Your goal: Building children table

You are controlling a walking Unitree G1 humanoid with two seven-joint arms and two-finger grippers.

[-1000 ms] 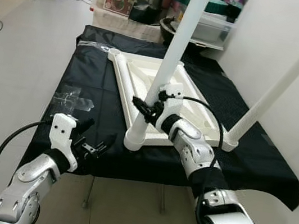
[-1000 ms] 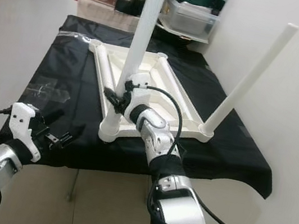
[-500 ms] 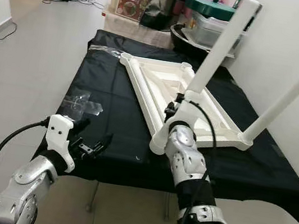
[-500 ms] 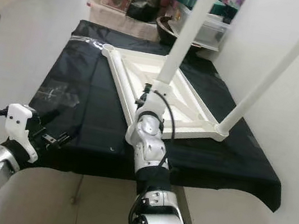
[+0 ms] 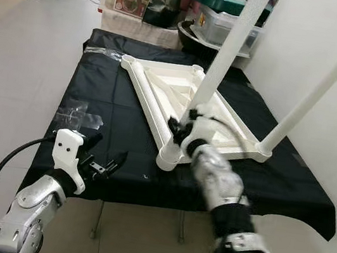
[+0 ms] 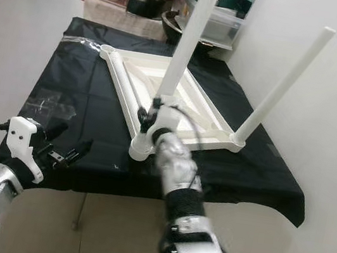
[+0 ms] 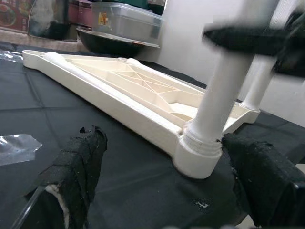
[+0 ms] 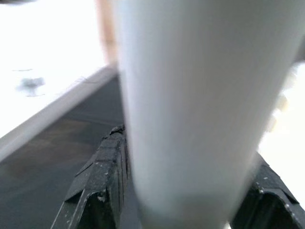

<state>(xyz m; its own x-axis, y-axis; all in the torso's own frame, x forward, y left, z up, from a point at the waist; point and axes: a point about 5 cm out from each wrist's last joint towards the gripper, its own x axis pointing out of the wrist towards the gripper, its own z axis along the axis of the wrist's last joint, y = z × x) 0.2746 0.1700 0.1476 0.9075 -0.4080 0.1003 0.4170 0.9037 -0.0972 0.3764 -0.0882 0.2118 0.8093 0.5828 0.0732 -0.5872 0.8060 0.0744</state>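
- Tabletop (image 5: pixel 162 84), cream plastic with moulded ribs, lies upside down on a black cloth (image 5: pixel 97 89) so that the corner sockets face up to take legs.
- Right gripper (image 5: pixel 185 124) clamps low on the near leg (image 5: pixel 228 52), a smooth white round tube; its black fingers (image 8: pixel 102 176) sit on either side of the tube, closed on it, probably to twist or steady it in the socket (image 5: pixel 168 158).
- Near leg leans a little, so it is likely not yet fully seated.
- Far leg (image 5: pixel 314 95) already stands in the right-hand corner, close to the wall.
- Left gripper (image 5: pixel 101 164) hovers at the cloth's near edge with fingers spread and empty; its padded tips (image 7: pixel 83 157) look rough and frayed.
- Crinkled clear plastic wrap (image 5: pixel 74 111) lies on the cloth to the left.
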